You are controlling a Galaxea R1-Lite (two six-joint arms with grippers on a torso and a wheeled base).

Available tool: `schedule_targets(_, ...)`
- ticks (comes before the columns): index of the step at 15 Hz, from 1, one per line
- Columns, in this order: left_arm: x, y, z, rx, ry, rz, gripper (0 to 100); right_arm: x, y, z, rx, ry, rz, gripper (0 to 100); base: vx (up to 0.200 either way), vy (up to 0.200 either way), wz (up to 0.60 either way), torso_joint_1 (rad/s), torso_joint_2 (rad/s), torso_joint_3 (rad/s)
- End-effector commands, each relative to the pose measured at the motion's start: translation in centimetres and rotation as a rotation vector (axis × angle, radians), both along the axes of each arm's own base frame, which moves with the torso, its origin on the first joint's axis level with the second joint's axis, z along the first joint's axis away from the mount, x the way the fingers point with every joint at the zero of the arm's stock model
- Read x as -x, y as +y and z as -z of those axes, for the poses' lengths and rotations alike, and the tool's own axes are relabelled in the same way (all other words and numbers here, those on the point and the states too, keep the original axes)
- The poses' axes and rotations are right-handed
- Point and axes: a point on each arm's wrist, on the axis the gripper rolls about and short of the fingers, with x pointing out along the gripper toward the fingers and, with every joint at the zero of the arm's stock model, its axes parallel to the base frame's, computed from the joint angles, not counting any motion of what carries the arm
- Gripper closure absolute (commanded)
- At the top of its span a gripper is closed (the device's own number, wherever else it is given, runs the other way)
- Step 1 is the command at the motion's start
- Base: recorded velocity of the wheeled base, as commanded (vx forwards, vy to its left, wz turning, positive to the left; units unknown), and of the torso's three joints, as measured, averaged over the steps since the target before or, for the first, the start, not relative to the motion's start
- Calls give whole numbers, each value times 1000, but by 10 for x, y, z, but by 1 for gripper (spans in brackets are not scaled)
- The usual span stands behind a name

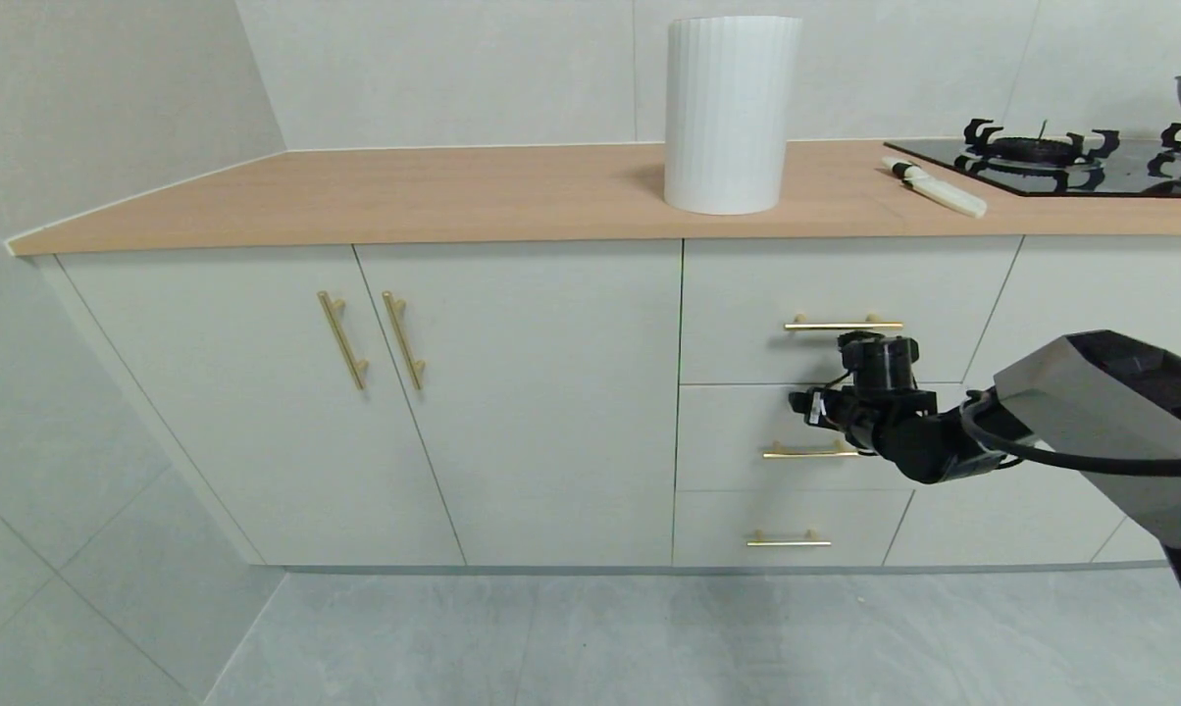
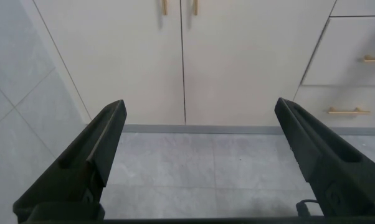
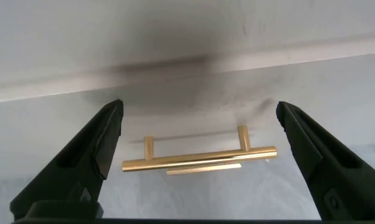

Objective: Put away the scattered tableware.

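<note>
A white-handled knife [image 1: 934,186] lies on the wooden countertop [image 1: 434,196] just left of the stove. A tall white ribbed container [image 1: 730,113] stands upright on the counter, left of the knife. My right gripper [image 1: 812,406] is held close to the shut drawer fronts, between the top drawer handle [image 1: 843,324] and the middle drawer handle [image 1: 811,452]. In the right wrist view that gripper [image 3: 199,115] is open, with a gold handle [image 3: 199,160] framed between its fingers and untouched. My left gripper [image 2: 200,109] is open and empty, low above the floor, facing the cabinet base.
A black gas hob [image 1: 1071,162] sits at the counter's right end. Two shut cabinet doors with gold handles [image 1: 373,338] are left of the drawer stack; a third drawer handle [image 1: 789,539] is lowest. Grey tiled floor [image 1: 590,637] lies in front; a wall closes off the left.
</note>
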Motion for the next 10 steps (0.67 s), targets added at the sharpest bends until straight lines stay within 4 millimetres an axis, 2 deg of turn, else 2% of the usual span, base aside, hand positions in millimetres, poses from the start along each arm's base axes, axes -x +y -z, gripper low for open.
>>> schedule_targets(1,0,0,0,0,1,-1,0,-6,0,4,-13,-20,15,0,0,0,0,0,0,0)
schedule_targets(7,0,0,0,0,1,-1,0,-5,0,0,-8,-27,28,0,0,0,0,0,0,0)
schedule_targets(10,0,0,0,0,1,-1,0,12,-4,-14,-3,-4,21,0,0,0,0,0,0,0)
